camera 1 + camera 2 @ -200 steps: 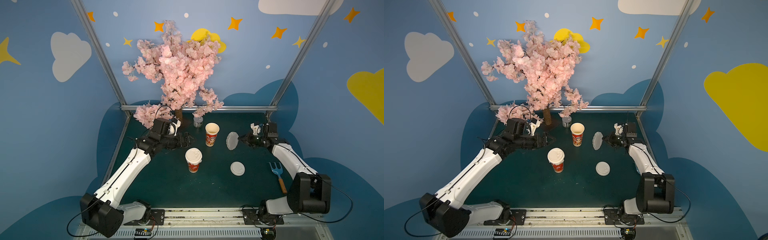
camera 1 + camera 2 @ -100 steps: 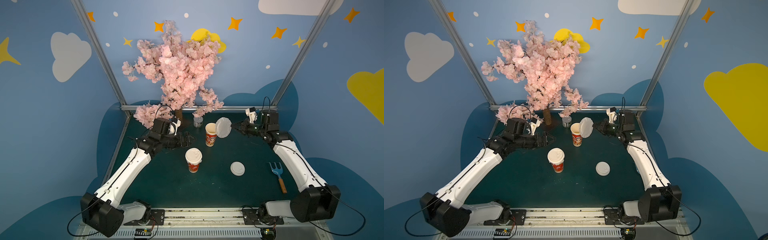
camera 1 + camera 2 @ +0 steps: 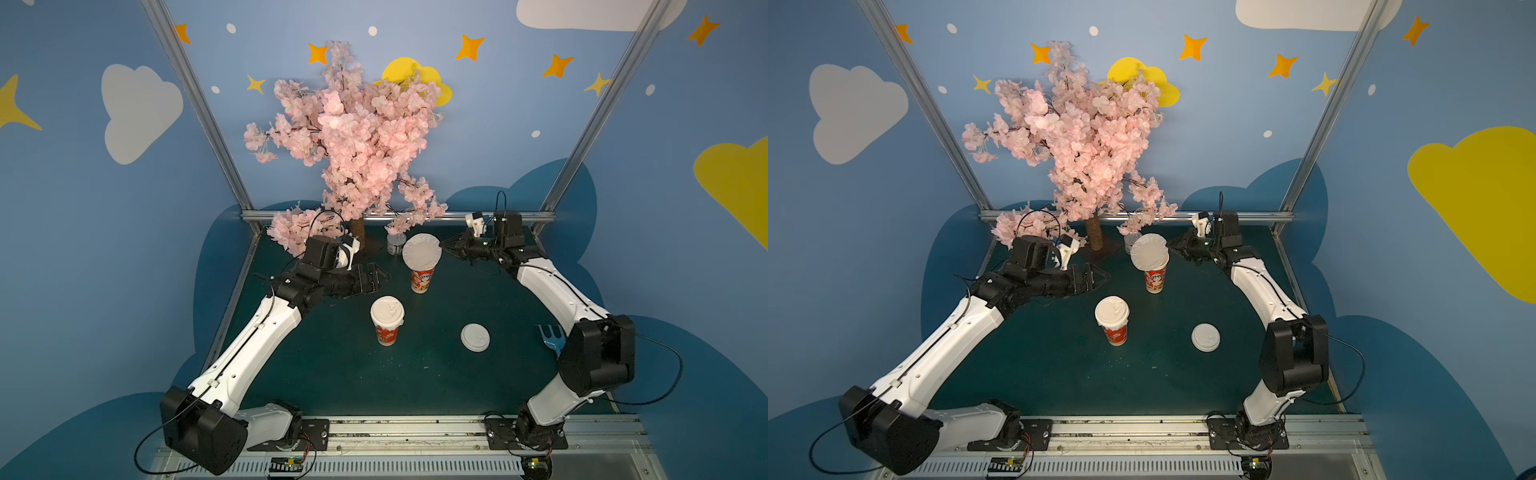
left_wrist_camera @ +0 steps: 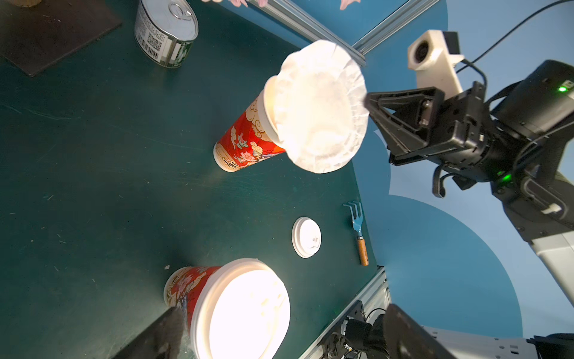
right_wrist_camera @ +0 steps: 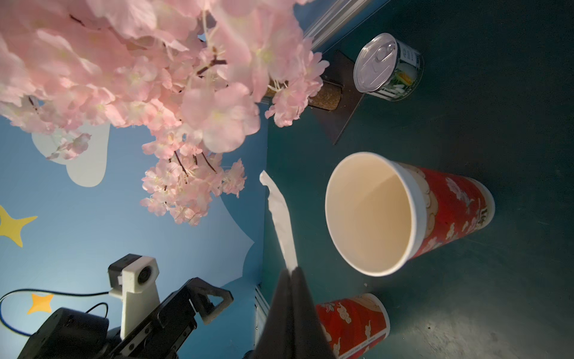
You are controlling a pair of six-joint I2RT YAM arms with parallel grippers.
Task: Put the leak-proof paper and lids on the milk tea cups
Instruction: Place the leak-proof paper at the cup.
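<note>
- Your left arm point(image 3: 257, 336) and right arm point(image 3: 552, 291): white shells, black joint housings.
- Your right gripper point(image 4: 368, 104): black triangular fingers point(image 4: 403, 136); behind them, a white camera block point(image 4: 433, 60) and green lights point(image 4: 505, 177).
- Thin black cables point(image 3: 680, 371) loop farther behind the fingers.

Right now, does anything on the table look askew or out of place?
Yes. The leak-proof paper, pinched at its edge by the right gripper, is held above the mouth of the far cup, not flat on it; that mouth is uncovered. Nothing looks spilled.
</note>
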